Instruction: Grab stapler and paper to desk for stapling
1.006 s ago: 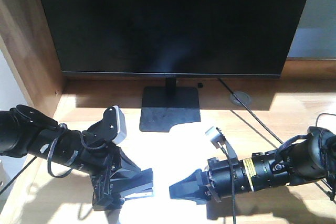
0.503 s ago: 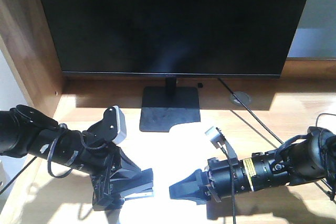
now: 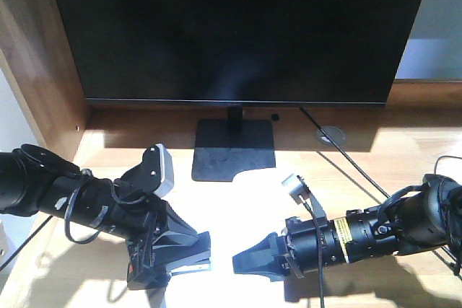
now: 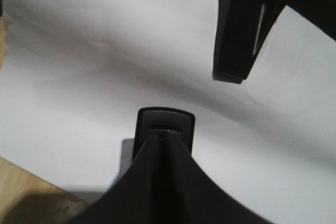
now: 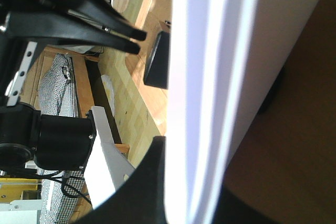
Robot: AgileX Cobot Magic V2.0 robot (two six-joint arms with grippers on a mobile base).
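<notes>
The white paper [image 3: 220, 210] lies sunlit on the desk [image 3: 404, 156], between the two arms. My left gripper [image 3: 196, 252] is low over the sheet's left part, shut on the black stapler [image 3: 189, 265], whose silvery strip shows under the fingers. In the left wrist view the stapler's end [image 4: 165, 121] pokes out past the closed gripper [image 4: 165, 139], above the paper [image 4: 105, 51]. My right gripper [image 3: 238, 262] comes in from the right and is shut on the paper's edge. In its wrist view the paper [image 5: 210, 77] runs between the fingers [image 5: 157, 182], with the stapler [image 5: 157, 61] beyond.
A large black monitor [image 3: 238, 27] on a square black stand [image 3: 232, 149] fills the back of the desk. A round cable hole [image 3: 332, 135] with a black cable [image 3: 354, 167] lies at the back right. A darker wooden side panel [image 3: 36, 48] rises on the left.
My left gripper has shifted slightly up and to the right. The right arm and the paper have not visibly moved.
</notes>
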